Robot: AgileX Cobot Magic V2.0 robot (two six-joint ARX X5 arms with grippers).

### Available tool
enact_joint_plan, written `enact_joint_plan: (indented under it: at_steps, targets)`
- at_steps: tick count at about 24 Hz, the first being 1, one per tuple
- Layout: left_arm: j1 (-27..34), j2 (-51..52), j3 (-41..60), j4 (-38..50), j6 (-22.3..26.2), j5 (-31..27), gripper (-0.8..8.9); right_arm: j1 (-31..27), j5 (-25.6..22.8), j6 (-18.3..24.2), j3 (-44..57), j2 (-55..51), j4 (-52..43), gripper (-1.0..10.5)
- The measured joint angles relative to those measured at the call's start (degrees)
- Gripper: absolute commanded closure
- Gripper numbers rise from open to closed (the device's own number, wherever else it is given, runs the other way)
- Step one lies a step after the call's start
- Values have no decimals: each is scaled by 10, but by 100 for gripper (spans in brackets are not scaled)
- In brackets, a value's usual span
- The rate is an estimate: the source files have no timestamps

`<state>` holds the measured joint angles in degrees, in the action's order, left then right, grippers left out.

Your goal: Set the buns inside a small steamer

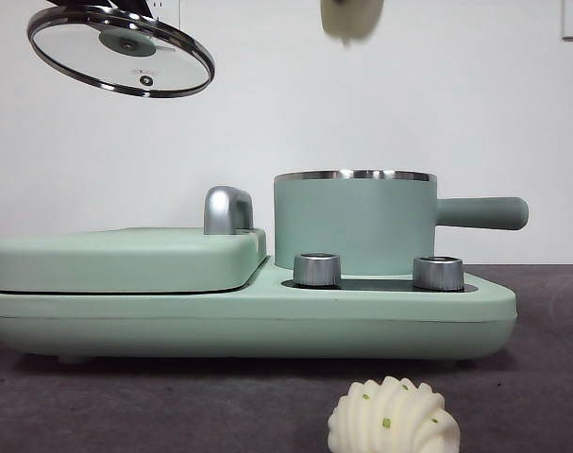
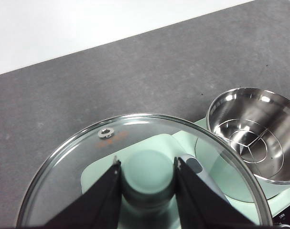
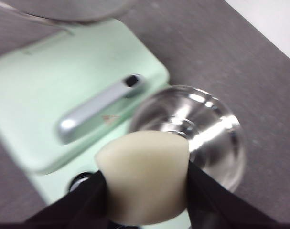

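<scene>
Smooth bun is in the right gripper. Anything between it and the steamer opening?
Nothing visible. The left gripper holds the glass lid up and off to one side, so the small steamer is open. The right gripper holds the smooth bun above it.

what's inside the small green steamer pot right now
Only a bare steel rack shows inside the steamer; no bun yet. The part of its floor nearest the left wrist camera is hidden by its wall.

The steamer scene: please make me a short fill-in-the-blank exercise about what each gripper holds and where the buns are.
1. The left gripper holds the glass lid by its ____.
2. The right gripper holds the smooth ____ above the open steamer.
3. The ridged bun lies on the ____, in front of the appliance.

Missing words: knob; bun; table
</scene>
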<state>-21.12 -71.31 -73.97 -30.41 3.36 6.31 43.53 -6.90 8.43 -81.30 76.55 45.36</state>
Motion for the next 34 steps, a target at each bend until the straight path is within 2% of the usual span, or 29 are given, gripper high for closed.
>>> enact_joint_plan:
  at_steps: [9,17,22,24,27,29,32,34]
  targets:
    - [0,0,0,0,0,0,806,-73,8,34,0,137,-71,752]
    - [0,0,0,1,0,0,806,-104,8,51,1,200,-94,751]
    - [0,0,0,2,0,0,806,-105,10,63,1,224,-109,661]
    - [0,0,0,2,0,0,806,-105,22,64,1,225,-112,660]
    - [0,0,0,2,0,0,806,-105,66,62,0,225,-119,661]
    - [0,0,0,2,0,0,806,-105,72,56,-14,225,-110,660]
    - [0,0,0,2,-1,0,806,-105,79,48,-75,225,-63,659]
    - [0,0,0,2,-4,0,806,-105,101,46,-126,225,-19,646]
